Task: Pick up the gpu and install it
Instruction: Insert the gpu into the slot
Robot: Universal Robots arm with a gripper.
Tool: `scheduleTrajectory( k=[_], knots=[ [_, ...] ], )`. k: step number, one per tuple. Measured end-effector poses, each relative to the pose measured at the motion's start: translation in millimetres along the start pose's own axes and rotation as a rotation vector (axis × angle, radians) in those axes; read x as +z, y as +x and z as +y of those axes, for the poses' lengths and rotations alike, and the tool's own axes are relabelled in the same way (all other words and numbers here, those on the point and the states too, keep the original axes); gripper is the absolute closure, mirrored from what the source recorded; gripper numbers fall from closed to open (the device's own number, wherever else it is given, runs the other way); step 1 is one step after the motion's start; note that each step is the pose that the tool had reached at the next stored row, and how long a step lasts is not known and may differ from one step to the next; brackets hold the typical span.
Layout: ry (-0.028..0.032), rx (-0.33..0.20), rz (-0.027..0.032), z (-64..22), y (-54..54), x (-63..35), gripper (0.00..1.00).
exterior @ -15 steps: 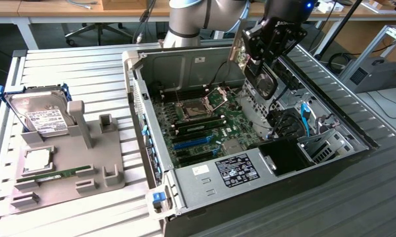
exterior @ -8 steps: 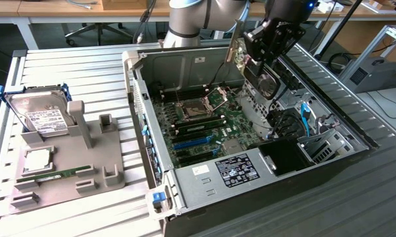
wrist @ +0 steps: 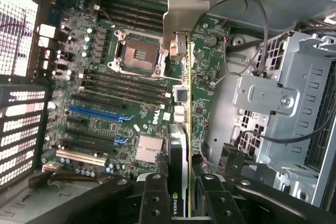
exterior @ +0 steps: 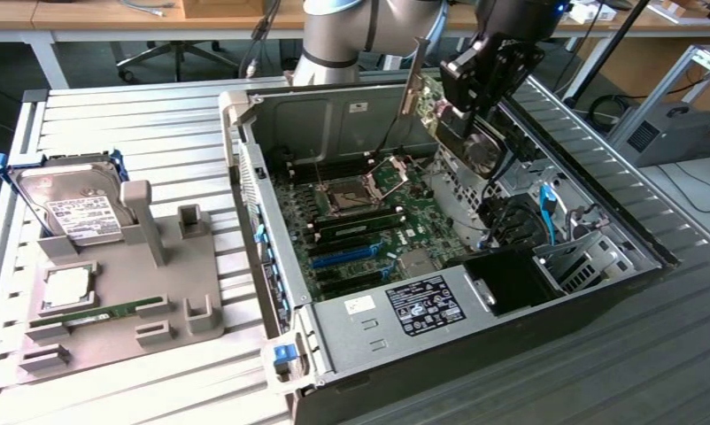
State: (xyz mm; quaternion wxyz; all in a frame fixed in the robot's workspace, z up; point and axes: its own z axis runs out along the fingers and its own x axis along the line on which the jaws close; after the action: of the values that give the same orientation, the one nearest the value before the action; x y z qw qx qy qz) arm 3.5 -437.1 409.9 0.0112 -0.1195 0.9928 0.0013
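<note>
Black gripper (wrist: 181, 184) clamped on the gpu (wrist: 177, 145), NVIDIA logo (wrist: 175, 203) readable on its black face, card held on edge above the motherboard (wrist: 121, 103) inside the open computer case (exterior: 243, 168), silver bracket (wrist: 185, 19) at the end far from the claw, power-supply label (exterior: 420, 305) too small to read.

The gripper (wrist: 181, 183) hides one end of the gpu (wrist: 179, 132); arm (exterior: 337, 35) is cut off at twelve o'clock; case (exterior: 331, 372) at six.
</note>
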Motion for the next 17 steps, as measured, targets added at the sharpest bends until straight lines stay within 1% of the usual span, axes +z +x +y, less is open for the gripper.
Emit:
scheduleTrajectory(
  k=[4, 6, 11, 14, 17],
  knots=[
    [0.0029, -0.046, 0.0010, 0.1, 0.0, 0.0, 0.73],
    [0.0059, -0.080, 0.0019, 0.1, 0.0, 0.0, 0.73],
    [0.0117, -0.146, 0.0037, 0.2, 0.0, 0.0, 0.73],
    [0.0158, -0.201, 0.0050, 0.2, -0.1, 0.0, 0.73],
    [0.0195, -0.239, 0.0061, 0.3, -0.1, 0.0, 0.73]
  ],
)
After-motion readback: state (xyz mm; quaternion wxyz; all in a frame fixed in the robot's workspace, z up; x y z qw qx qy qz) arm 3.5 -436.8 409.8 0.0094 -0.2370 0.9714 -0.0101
